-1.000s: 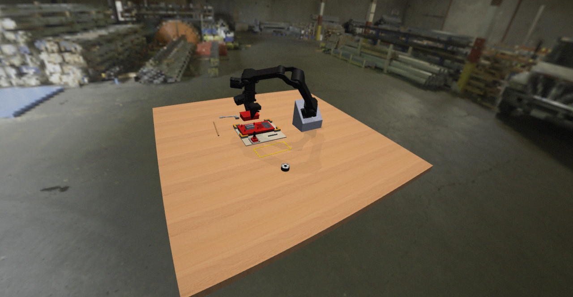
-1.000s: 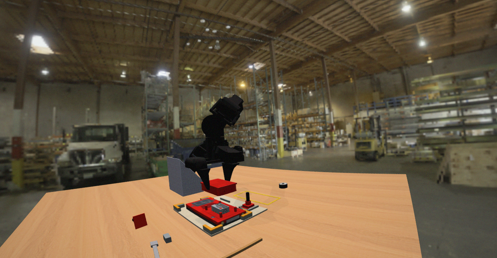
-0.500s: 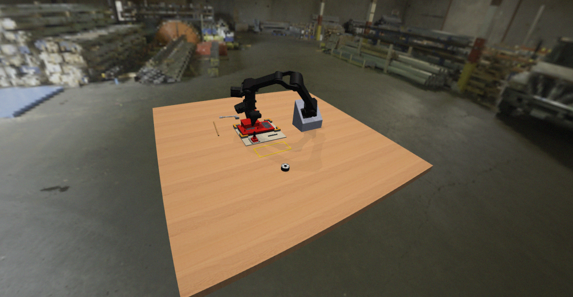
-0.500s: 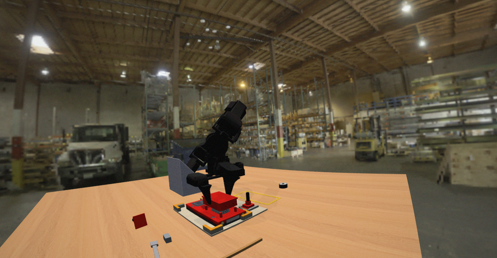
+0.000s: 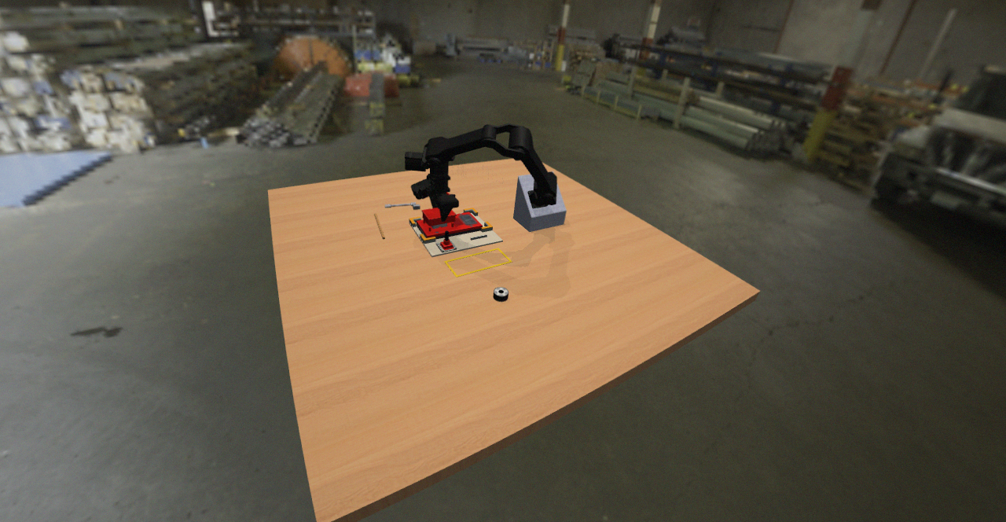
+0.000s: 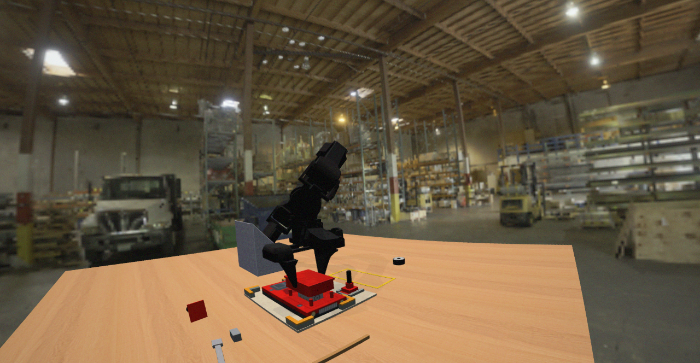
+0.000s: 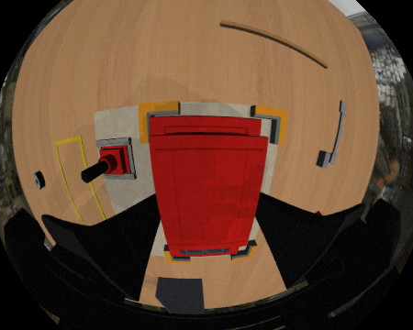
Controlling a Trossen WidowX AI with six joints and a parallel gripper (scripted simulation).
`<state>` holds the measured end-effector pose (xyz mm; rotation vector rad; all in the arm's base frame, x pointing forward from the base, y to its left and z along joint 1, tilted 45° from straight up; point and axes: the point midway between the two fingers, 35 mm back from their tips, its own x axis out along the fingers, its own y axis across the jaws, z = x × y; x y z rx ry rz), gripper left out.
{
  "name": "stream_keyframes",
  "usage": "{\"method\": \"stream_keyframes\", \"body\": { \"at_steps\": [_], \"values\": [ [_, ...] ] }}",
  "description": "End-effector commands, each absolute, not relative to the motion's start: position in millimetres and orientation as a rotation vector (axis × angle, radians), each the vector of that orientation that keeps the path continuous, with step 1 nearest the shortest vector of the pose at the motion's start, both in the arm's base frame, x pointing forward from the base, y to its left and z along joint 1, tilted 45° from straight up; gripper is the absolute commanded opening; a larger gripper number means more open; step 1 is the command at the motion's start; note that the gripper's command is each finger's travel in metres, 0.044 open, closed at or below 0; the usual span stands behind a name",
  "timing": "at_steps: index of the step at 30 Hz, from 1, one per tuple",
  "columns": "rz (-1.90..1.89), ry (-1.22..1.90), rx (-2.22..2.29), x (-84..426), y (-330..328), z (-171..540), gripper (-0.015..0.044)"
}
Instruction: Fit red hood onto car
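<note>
My gripper [image 5: 443, 218] [image 6: 308, 279] [image 7: 208, 197] is shut on the red hood [image 5: 435, 215] [image 6: 312, 280] [image 7: 208, 179], one finger on each side. The hood is roughly level, roof up, low over the engine end of the red chassis [image 5: 467, 226] [image 6: 279, 296] [image 7: 206, 121]. In the exterior view, a gap shows under the hood, with part of the grey engine block [image 6: 314, 297] in it. Several red pegs [image 6: 310, 302] [image 6: 289, 292] show below its edge. The chassis sits in the jig [image 6: 262, 305] [image 7: 112, 121] between orange corners. The holes and the farther peg are hidden.
A red stand with a black post [image 5: 446, 244] [image 6: 349, 287] [image 7: 117, 161] is beside the chassis. Around lie a wheel [image 5: 501, 294] [image 6: 398, 261], a wooden stick [image 6: 342, 349] [image 7: 275, 38], a grey tool [image 7: 339, 133], a grey block [image 6: 235, 334] and a red plate [image 6: 197, 311].
</note>
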<state>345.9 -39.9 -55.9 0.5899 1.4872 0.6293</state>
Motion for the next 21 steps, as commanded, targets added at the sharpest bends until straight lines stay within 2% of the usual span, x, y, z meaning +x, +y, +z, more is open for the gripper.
{"method": "stream_keyframes", "body": {
  "at_steps": [1,21],
  "values": [
    [0.628,1.482,0.598,346.5,-40.2,-55.4,0.0000],
    [0.628,1.482,0.598,346.6,-37.1,-58.5,0.0000]
  ]
}}
